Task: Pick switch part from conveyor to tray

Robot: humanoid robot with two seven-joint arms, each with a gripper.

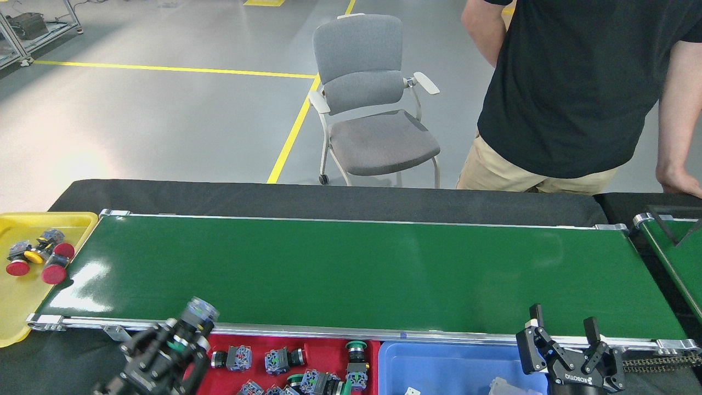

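The conveyor (351, 274) is a long glossy green belt with silver rails, and nothing lies on it. My left gripper (178, 340) hangs over the near rail at the left edge of the red tray (323, 348). It is shut on a switch part (198, 314), whose grey-blue contact block sticks up and whose green head sits between the fingers. Several similar switch parts (281, 359) lie in the red tray. My right gripper (563, 325) stands open at the near rail on the right, above the blue tray (439, 365), with nothing in it.
A yellow tray (22, 307) at the belt's left end holds red and yellow button parts (54, 273). A second green belt (674, 252) shows at the right edge. A person in a black shirt (576, 82) stands behind the table, beside a grey chair (367, 109).
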